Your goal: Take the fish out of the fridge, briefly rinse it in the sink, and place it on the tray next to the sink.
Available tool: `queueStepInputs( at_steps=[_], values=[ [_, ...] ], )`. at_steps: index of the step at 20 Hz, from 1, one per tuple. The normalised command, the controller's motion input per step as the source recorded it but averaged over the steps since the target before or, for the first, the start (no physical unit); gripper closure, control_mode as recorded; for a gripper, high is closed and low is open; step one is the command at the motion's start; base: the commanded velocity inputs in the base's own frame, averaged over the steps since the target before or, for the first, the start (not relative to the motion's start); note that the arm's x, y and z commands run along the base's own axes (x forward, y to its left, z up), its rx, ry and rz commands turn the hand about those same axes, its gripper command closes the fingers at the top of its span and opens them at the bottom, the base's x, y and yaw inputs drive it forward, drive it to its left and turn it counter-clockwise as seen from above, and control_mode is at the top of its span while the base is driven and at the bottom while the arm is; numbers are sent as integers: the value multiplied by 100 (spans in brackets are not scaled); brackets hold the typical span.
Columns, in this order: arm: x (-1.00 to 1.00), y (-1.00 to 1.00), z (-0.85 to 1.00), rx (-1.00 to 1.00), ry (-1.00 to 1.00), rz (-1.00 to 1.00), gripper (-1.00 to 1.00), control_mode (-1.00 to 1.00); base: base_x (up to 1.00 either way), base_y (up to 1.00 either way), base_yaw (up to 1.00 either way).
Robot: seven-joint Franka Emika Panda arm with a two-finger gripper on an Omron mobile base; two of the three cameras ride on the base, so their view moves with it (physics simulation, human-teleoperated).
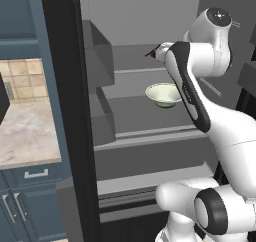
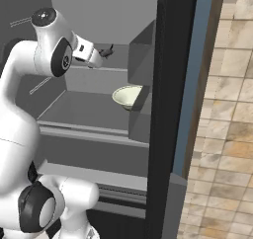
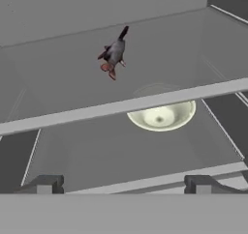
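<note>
Fish [image 3: 114, 53] lying mid upper fridge [image 1: 130, 31] shelf, bowl [image 3: 161, 116] on shelf below toward its back; jaws [image 3: 123, 183] spread wide, empty.

Blue cabinets [image 1: 22, 11] stand at the left of the left base view, with a drawer [image 1: 35, 175] and doors with pale metal handles below a mottled beige stone table [image 1: 27, 136]. Behind that table the wall is covered with tan square tiles [image 1: 22, 78]. In the right base view a wall of beige and brown tiles [image 2: 227, 124] runs down the right side, edged by a narrow blue panel [image 2: 192, 85]. The light is even and soft.
</note>
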Motion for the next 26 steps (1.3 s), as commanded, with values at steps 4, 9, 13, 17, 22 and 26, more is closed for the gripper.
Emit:
queueStepInputs(
  at_steps=[4,9,13,17,22,26],
  values=[
    [28,-27,0,23,0,0,-100,-100,0,0,0],
    [11,-9,-10,7,-2,0,-100,-100,0,0,0],
    [56,0,-1,0,0,0,-100,-100,0,0,0],
    [76,9,0,0,0,0,-100,-100,0,0,0],
    [81,13,0,0,0,0,-100,-100,0,0,0],
    [71,6,-10,0,2,0,-100,-100,0,0,0]
  ],
)
